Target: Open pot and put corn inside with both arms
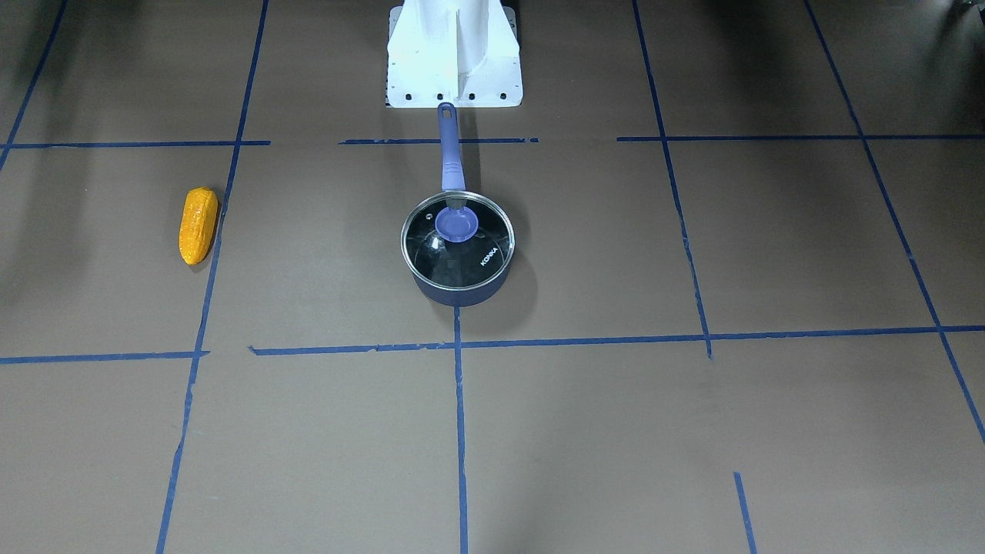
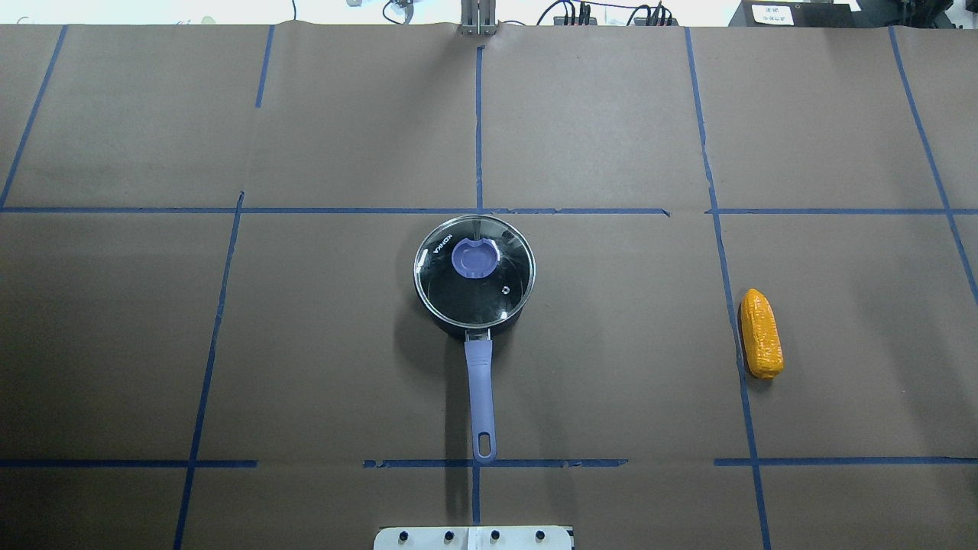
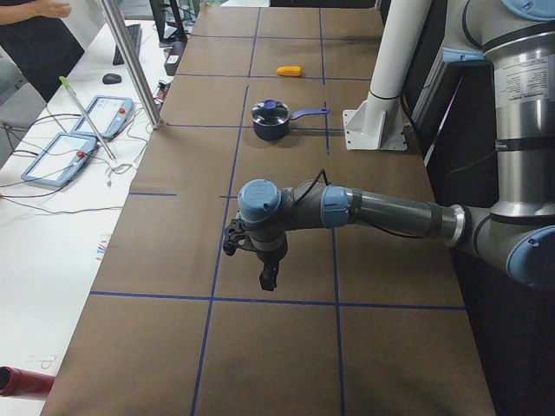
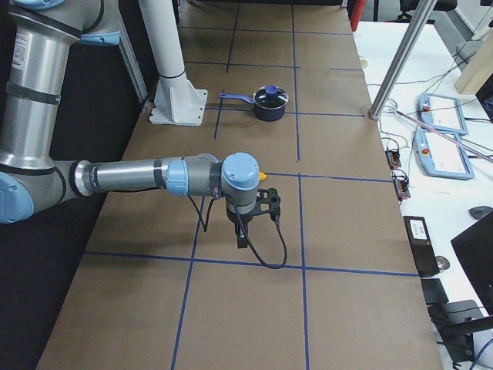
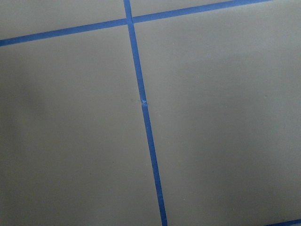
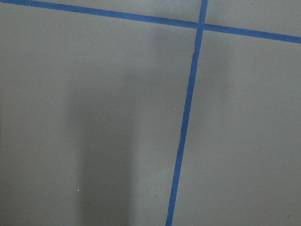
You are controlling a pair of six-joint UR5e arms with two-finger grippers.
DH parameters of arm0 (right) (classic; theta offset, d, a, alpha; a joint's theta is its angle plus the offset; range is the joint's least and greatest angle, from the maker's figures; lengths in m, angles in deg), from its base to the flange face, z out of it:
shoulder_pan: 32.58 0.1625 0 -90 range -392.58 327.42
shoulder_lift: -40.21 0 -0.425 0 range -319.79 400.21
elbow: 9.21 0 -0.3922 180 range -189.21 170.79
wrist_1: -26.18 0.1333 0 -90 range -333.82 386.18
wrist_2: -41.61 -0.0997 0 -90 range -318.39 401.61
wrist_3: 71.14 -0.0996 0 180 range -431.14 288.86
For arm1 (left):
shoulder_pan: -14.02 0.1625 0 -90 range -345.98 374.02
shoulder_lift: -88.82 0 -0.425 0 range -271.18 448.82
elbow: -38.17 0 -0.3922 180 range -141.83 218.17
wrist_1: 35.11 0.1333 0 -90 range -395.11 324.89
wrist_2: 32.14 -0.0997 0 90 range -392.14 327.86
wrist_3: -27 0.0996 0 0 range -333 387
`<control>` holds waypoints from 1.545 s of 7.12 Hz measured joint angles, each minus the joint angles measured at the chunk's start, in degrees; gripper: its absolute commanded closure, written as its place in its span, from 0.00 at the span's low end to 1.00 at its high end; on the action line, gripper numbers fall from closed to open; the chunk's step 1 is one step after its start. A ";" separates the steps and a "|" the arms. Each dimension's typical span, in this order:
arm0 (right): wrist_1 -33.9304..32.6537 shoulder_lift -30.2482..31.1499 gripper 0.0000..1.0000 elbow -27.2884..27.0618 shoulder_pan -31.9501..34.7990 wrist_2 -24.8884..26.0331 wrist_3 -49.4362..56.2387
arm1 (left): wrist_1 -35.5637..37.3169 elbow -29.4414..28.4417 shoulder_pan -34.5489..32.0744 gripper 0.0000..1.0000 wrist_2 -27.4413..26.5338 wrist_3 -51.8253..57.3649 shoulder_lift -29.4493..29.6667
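The dark navy pot (image 1: 460, 291) stands mid-table with its glass lid (image 1: 458, 245) on it and its purple-blue handle (image 2: 480, 389) pointing at the robot's base. The orange-yellow corn (image 2: 762, 334) lies flat on the robot's right, well apart from the pot; it also shows in the front-facing view (image 1: 198, 225). My left gripper (image 3: 269, 279) hangs over bare table far to the left of the pot (image 3: 270, 128). My right gripper (image 4: 242, 239) hangs far to the right, past the corn (image 4: 263, 176). I cannot tell whether either is open or shut. The wrist views show only paper and tape.
The white base pedestal (image 1: 454, 61) stands behind the pot's handle. Blue tape lines cross the brown paper table cover (image 2: 344, 344). A metal post (image 3: 130, 61) and a side desk with teach pendants (image 3: 78, 143) stand on the far long side.
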 measured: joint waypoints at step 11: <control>0.16 0.05 0.00 -1.56 -0.22 -0.07 -0.18 | -4.96 6.98 7.14 0.00 6.40 -12.63 -0.96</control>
